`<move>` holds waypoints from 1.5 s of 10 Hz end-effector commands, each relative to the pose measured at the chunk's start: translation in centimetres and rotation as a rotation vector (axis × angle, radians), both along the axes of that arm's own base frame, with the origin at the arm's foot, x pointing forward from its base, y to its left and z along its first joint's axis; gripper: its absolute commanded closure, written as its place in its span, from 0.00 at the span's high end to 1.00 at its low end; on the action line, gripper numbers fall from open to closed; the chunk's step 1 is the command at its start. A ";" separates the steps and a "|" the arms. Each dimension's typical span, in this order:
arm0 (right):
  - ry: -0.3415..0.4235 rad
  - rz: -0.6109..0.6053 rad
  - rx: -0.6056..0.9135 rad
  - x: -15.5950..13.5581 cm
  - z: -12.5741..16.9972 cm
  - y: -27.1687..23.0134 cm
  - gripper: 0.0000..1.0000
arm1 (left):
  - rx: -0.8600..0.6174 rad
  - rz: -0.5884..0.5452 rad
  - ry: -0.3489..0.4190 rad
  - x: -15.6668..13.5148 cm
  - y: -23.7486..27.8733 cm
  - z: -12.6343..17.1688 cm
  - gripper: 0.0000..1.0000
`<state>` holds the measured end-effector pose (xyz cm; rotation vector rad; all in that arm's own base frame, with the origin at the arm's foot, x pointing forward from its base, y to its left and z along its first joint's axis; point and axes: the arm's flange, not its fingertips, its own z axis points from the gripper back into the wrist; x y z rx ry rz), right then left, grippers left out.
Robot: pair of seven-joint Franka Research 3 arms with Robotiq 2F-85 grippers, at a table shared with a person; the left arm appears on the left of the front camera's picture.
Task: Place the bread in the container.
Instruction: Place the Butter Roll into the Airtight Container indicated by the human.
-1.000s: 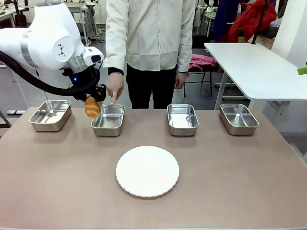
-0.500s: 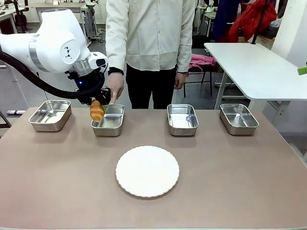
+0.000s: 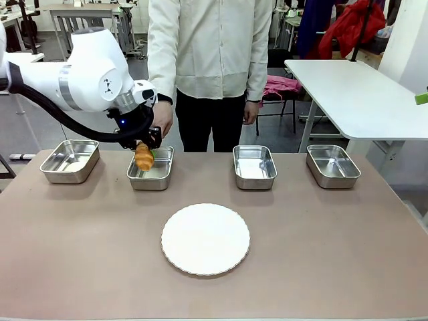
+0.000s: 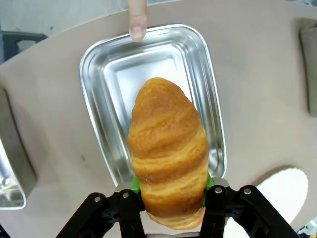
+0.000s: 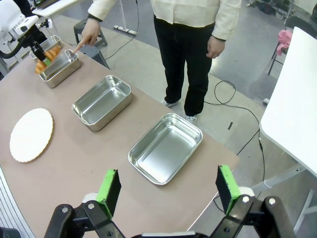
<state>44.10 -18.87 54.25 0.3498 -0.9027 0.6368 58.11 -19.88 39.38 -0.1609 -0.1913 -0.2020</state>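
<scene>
The bread [image 3: 143, 158] is a golden-brown croissant [image 4: 167, 153] hanging upright in my left gripper [image 3: 144, 150], which is shut on its top end. It hangs just above the container [image 3: 151, 168], the second steel pan from the left, whose bright floor [image 4: 119, 79] lies below the croissant in the left wrist view. A person's finger [image 4: 137, 20] touches that pan's far rim. In the right wrist view my right gripper [image 5: 168, 191] stands open, high over the table's right end, with the croissant [image 5: 41, 62] far off.
Three more steel pans stand in the row, at the far left [image 3: 69, 160], right of centre [image 3: 254, 166] and far right [image 3: 332, 165]. A round white plate [image 3: 205, 239] lies in the middle. The person [image 3: 208, 60] stands at the far edge.
My left arm has carried the croissant rightward, from beside the second pan's left rim to over that pan. The person's pointing hand stays at the pan's far rim.
</scene>
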 end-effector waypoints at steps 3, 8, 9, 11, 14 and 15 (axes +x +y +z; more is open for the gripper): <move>-0.009 0.003 0.008 0.0 0.1 0.1 1.00 | 0.006 -0.035 -0.005 2.3 -0.2 -1.3 0.56; -0.009 0.003 0.008 0.0 0.1 0.1 1.00 | 0.005 -0.049 0.018 2.2 0.6 -1.1 1.00; -0.009 0.003 0.008 0.0 0.1 0.1 1.00 | -0.024 0.003 0.019 2.0 0.5 -0.7 1.00; -0.009 0.003 0.008 0.0 0.1 0.1 1.00 | 0.004 -0.028 0.019 2.3 -0.1 -1.8 1.00; -0.009 0.003 0.008 0.0 0.1 0.1 1.00 | 0.004 -0.028 0.019 2.3 -0.1 -1.8 1.00; -0.009 0.003 0.008 0.0 0.1 0.1 1.00 | 0.004 -0.028 0.019 2.3 -0.1 -1.8 1.00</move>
